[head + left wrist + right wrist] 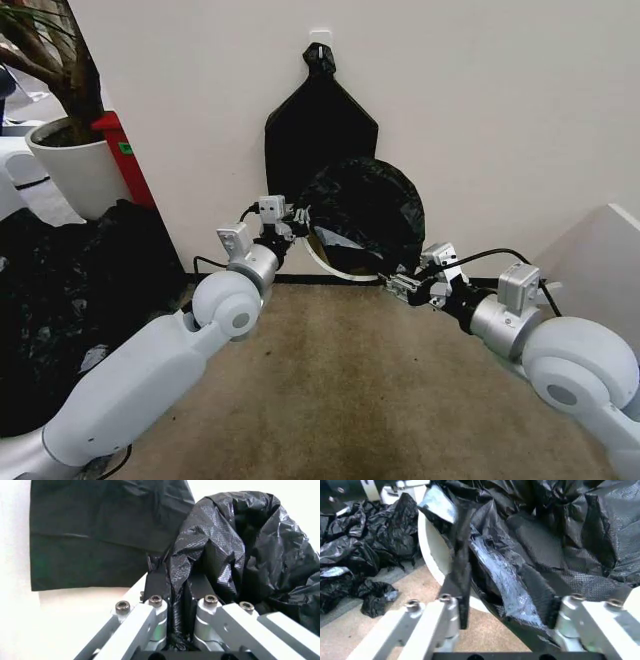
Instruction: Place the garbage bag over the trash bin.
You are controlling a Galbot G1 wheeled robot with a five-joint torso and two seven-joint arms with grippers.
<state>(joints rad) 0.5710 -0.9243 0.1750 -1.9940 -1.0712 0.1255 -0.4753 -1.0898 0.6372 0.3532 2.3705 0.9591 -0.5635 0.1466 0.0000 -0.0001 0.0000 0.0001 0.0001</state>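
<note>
Both arms are working at the far wall now, 1 on each side of the trash bin (335,262), which is held up off the carpet (350,380) w/ its mouth tipped toward the robot. The garbage bag (372,212) is covering the far and right part of the rim already, glossy black film bunching over the top, while the near-left arc of cream rim is showing bare, so I'm calling this roughly halfway, maybe a bit more. The left gripper (297,222) is sitting at the left edge of the bin, and the left wrist view is showing its fingers (156,583) pinching a twisted fold of bag between them, clamped tight. The right gripper (402,283) is at the near-right side; in the right wrist view its fingers (461,592) are standing wide apart w/ bag film stretching across the gap, so it's looking spread inside the bag mouth rather than pinching, though I can't be fully sure of the contact. Left to do, as I'm judging it: pulling the bag hem over that bare near-left rim, then letting go. Behind the bin, a flat black bundle (318,125) is hanging on the wall; a big black plastic heap (70,290) is lying far left beside a white plant pot (75,170).
</note>
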